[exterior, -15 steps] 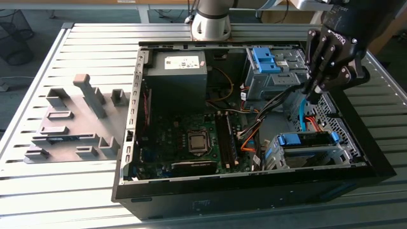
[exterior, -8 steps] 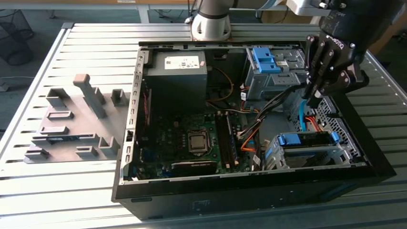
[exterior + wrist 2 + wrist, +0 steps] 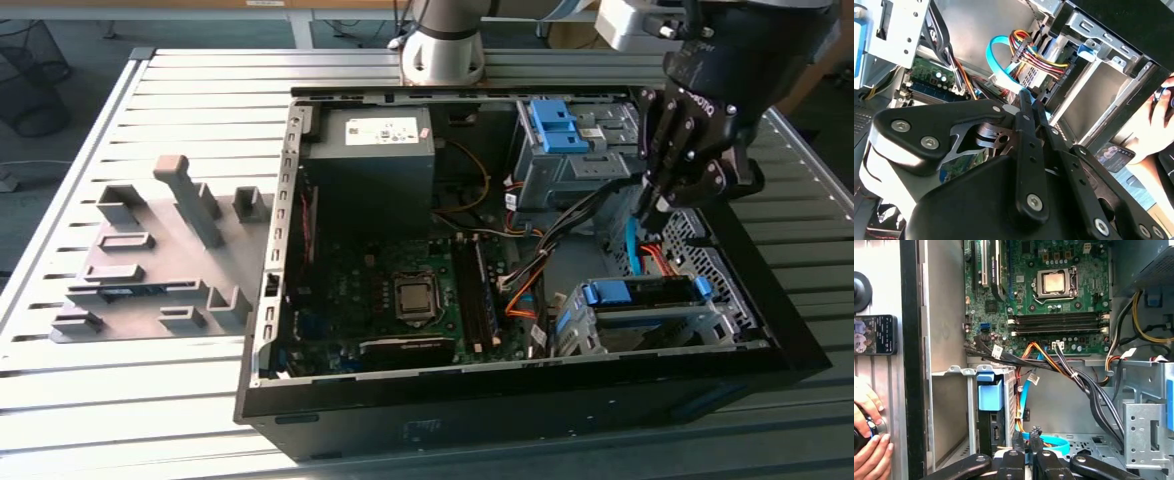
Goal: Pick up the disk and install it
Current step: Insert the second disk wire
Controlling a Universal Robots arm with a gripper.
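The disk [image 3: 643,293], in its bright blue carrier, sits in the metal drive cage [image 3: 574,330] at the near right corner of the open computer case. In the first wrist view its blue tab [image 3: 990,392] shows at the cage's mouth, with the dark drive body below it. My gripper [image 3: 654,215] hangs inside the case just beyond the cage, among the cables. Its fingers [image 3: 1025,436] are nearly shut, most likely with a thin cable between them. In the second wrist view the fingertips [image 3: 1026,97] point at a light blue flat cable [image 3: 999,65], and the disk's tab [image 3: 1086,50] lies beyond.
A dark-grey box with a white sticker [image 3: 374,150] and the motherboard [image 3: 400,290] occupy the case's left part. Another cage with blue carriers [image 3: 554,125] stands at the far side. Grey fixture blocks [image 3: 147,250] lie on the slatted table. A person's hand [image 3: 869,440] and a phone [image 3: 874,335] are beside the case.
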